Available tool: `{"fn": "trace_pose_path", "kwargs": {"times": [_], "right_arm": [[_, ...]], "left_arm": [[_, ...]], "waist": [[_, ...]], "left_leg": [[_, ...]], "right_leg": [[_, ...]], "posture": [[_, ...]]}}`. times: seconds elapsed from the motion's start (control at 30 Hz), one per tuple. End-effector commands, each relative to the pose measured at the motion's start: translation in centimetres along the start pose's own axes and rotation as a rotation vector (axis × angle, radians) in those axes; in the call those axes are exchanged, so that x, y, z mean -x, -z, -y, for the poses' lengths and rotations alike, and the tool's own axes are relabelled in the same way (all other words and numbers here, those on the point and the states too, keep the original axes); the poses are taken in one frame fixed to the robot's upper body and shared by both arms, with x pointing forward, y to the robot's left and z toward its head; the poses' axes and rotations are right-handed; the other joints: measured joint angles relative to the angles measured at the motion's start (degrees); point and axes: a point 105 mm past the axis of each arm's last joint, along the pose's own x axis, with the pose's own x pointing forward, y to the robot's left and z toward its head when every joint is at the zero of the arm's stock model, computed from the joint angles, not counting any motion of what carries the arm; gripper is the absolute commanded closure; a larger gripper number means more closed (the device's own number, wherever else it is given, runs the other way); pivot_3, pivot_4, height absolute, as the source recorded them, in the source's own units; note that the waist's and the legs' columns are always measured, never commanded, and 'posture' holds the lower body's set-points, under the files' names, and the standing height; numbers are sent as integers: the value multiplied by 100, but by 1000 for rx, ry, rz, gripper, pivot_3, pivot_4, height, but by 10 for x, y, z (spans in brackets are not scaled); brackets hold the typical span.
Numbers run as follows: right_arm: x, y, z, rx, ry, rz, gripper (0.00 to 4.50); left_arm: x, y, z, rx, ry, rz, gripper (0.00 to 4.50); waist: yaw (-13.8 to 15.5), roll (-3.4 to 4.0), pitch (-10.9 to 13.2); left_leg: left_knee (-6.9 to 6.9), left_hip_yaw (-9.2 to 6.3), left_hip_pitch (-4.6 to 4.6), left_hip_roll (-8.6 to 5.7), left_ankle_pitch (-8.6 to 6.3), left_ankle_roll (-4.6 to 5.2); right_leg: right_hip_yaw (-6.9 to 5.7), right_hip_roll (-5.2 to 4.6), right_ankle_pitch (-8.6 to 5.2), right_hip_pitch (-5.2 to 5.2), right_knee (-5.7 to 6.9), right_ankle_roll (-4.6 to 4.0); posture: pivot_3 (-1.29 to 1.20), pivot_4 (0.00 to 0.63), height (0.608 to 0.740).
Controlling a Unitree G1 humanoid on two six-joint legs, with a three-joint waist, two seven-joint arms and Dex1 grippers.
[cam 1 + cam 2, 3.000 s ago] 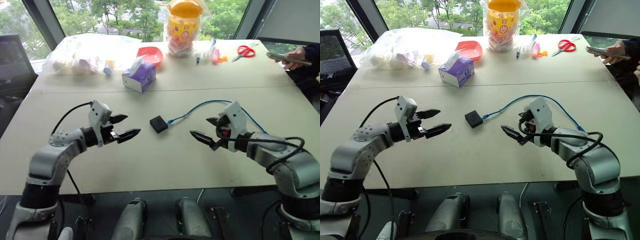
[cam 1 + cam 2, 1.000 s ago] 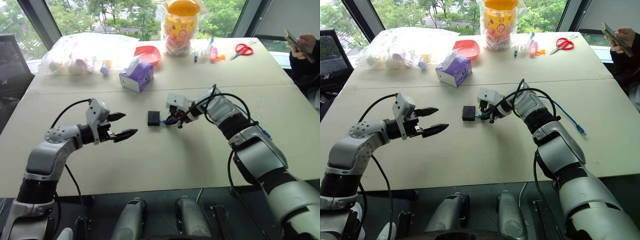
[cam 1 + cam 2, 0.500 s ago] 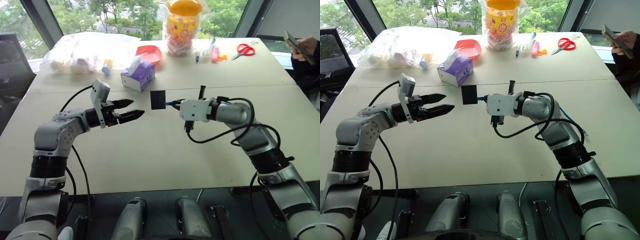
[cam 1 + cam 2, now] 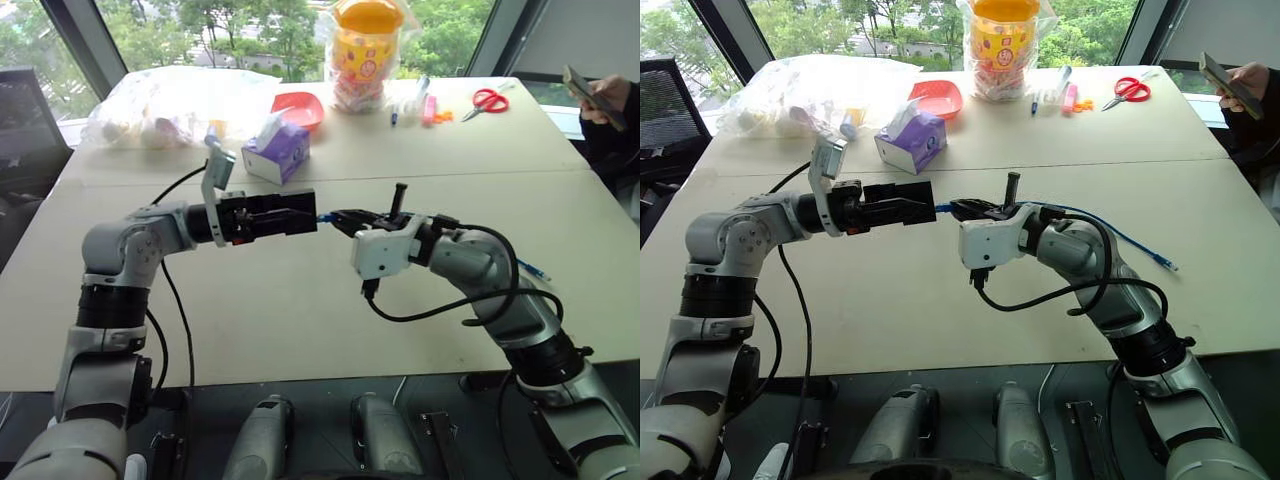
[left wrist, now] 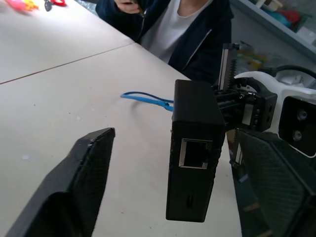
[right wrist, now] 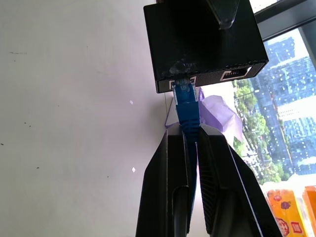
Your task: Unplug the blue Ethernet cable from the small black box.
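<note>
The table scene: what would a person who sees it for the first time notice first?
The two grippers meet in mid-air above the table: the right gripper is shut on the blue cable just behind its plug, which sits in the small black box. The left gripper straddles that box, its fingers not visibly touching it. At the far edge stand a purple tissue box and a yellow jar.

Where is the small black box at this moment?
The small black box is lifted above the table, mid-scene, between the fingers of the left gripper; the right gripper pinches the blue Ethernet cable, plugged into it.
</note>
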Motion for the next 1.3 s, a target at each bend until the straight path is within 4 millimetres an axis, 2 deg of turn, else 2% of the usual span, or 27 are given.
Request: {"fn": "trace_pose_path", "kwargs": {"times": [0.03, 0.13, 0.17, 0.27, 0.37, 0.4, 0.47, 0.57, 0.63, 0.7, 0.77, 0.93, 1.27, 1.3], "right_arm": [[4, -12, 14, 31, 46, 36, 4500], [4, -14, 14, 39, 40, 39, 4500], [4, -14, 15, 42, 38, 40, 4500], [3, -12, 12, 13, 6, 31, 4500], [3, -14, 14, -139, -37, 42, 4500], [4, -12, 15, -208, -63, 38, 3670], [6, -10, 18, -330, -105, 31, 2879], [6, -9, 29, -683, -179, 57, 1329], [4, -9, 37, -830, -202, 68, 390], [4, -13, 36, -1031, -323, 68, 390], [5, -17, 31, -1156, -429, 48, 390], [1, -18, 25, -1265, -515, 17, 390], [-12, -15, 29, -1298, -497, 0, 390], [-13, -16, 28, -1296, -502, -2, 614]], "left_arm": [[-1, -7, 8, -42, 35, 9, 2328], [0, -5, 7, -44, 31, 3, 3916], [0, -5, 6, -45, 30, 2, 4031], [1, -1, 6, -59, 27, -27, 4003], [5, 3, 6, -87, 27, -69, 4003], [7, 3, 6, -95, 26, -78, 4003], [9, 3, 5, -125, 23, -93, 4003], [11, 1, 6, -183, 40, -114, 4003], [11, 1, 7, -202, 54, -121, 4003], [11, -3, 10, -226, 69, -120, 4003], [10, -6, 12, -235, 79, -114, 4003], [9, -11, 17, -258, 96, -103, 4003], [7, -14, 22, -263, 114, -85, 4003], [6, -13, 22, -262, 115, -85, 4003]], "waist": [[3, 0, 0], [6, 0, 0], [5, 0, 0], [5, 0, 0], [-4, 0, 0], [-16, 0, 0], [-11, 0, 0], [1, 0, 0], [4, 0, 0], [4, 0, 0], [10, 1, 0], [5, 0, 0], [-15, 1, 0], [-15, 1, 0]], "left_leg": [[0, 0, 0, 0, 0, 0], [0, 0, 0, 0, 0, 0], [0, 0, 0, 0, 0, 0], [0, -1, 0, 0, 0, 0], [0, -1, 0, 0, 0, 0], [0, -1, 0, 1, 0, 0], [-1, -1, 1, 3, 0, 1], [2, -3, 1, 6, 0, 1], [1, -5, 2, 7, 0, 1], [-1, -6, 2, 7, 0, 1], [-3, -6, 1, 7, 0, 2], [-5, -4, -2, 4, -3, 7], [-5, -2, -2, 4, -3, 7], [-5, -2, -2, 4, -3, 7]], "right_leg": [[0, 0, 0, 0, 0, 0], [0, -1, 0, 1, 0, 0], [0, -1, 0, 1, 0, 0], [0, -1, 0, 1, 0, 0], [0, -1, 0, 1, 0, 0], [0, 0, 0, 1, 0, 0], [0, 0, 0, 0, 1, 0], [0, 0, 0, 3, 1, -1], [0, 0, 0, 4, 0, -2], [0, -1, 0, 3, 1, -2], [0, -2, 0, 2, 0, -2], [-1, -8, 0, 0, -4, -2], [-1, -6, 1, -3, -2, -1], [-1, -6, 1, -3, -2, 0]], "posture": [[0, 150, 740], [0, 150, 740], [0, 150, 740], [0, 150, 740], [0, 150, 740], [0, 150, 740], [0, 150, 740], [0, 150, 740], [0, 150, 740], [0, 150, 740], [0, 150, 740], [0, 150, 740], [0, 150, 740], [0, 150, 740]]}}
